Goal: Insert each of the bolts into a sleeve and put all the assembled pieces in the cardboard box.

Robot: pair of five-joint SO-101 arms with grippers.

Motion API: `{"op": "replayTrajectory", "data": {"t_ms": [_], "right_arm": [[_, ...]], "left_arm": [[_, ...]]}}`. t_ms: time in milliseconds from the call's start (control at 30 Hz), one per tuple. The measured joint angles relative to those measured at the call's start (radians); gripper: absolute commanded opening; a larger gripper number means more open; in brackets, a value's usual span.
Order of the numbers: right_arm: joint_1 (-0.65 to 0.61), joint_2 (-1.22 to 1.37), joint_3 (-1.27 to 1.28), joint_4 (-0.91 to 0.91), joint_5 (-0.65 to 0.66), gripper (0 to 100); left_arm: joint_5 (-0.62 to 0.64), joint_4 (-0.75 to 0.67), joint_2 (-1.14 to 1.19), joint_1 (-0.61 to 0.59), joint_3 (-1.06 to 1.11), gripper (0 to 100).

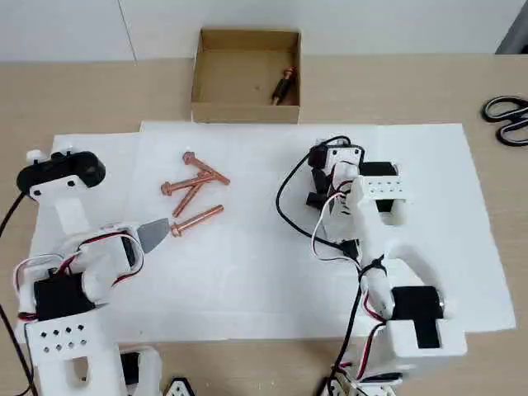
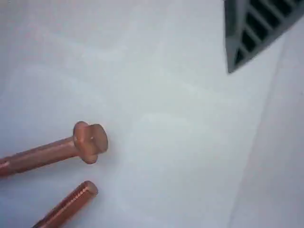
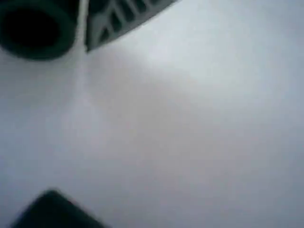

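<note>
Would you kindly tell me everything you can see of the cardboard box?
The cardboard box is brown, roughly square and open-topped, with low upright walls. It stands on the tan table at the far edge of the white paper. Inside, near its right wall, lies one copper bolt with a dark sleeve on it; nothing else is in it.

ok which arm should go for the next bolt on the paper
Left. The left tool sits right beside the head of the nearest bolt, seen close up in its wrist view. The right tool is at the black sleeves, apart from the bolts.
</note>
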Motion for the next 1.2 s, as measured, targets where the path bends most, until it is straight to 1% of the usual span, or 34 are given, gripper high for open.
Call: {"op": "replayTrajectory", "data": {"t_ms": [467, 667, 1000, 1200], "right_arm": [[0.000, 0.006, -0.002, 0.000, 0.000, 15.2], [0.008, 0.006, -0.002, -0.005, 0.000, 4.7], [0.012, 0.006, -0.008, 0.000, 0.029, 3.5], [0.032, 0.009, -0.181, 0.167, 0.035, 3.5]], "left_arm": [[-0.002, 0.000, 0.000, 0.000, 0.000, 35], [-0.002, 0.000, 0.000, 0.000, 0.000, 35], [-0.002, 0.000, 0.000, 0.000, 0.000, 35], [-0.057, 0.026, 0.002, 0.000, -0.051, 35]]}}
